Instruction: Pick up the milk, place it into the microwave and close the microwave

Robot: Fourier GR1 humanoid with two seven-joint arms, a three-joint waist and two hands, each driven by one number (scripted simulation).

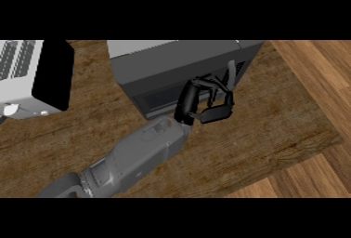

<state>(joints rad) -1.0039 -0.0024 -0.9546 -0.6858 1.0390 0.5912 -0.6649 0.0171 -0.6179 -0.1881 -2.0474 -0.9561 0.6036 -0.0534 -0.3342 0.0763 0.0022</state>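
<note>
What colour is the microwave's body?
The microwave is dark grey, with a darker front; the head view shows it best.

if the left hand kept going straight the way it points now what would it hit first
Most likely the microwave: the left hand points at its dark front, directly ahead. Whether they touch is unclear from this view.

The microwave [179,60], a dark grey box, stands at the far side of the tabletop [75,135], a little right of centre, its far edge cut off by the top of the view. It sits slightly turned, so its front faces the near side and a touch to the left. The broad top is plain grey, paler along the far strip. A darker window panel [161,96] fills the left part of the front, and the door appears flush against the body.
</note>
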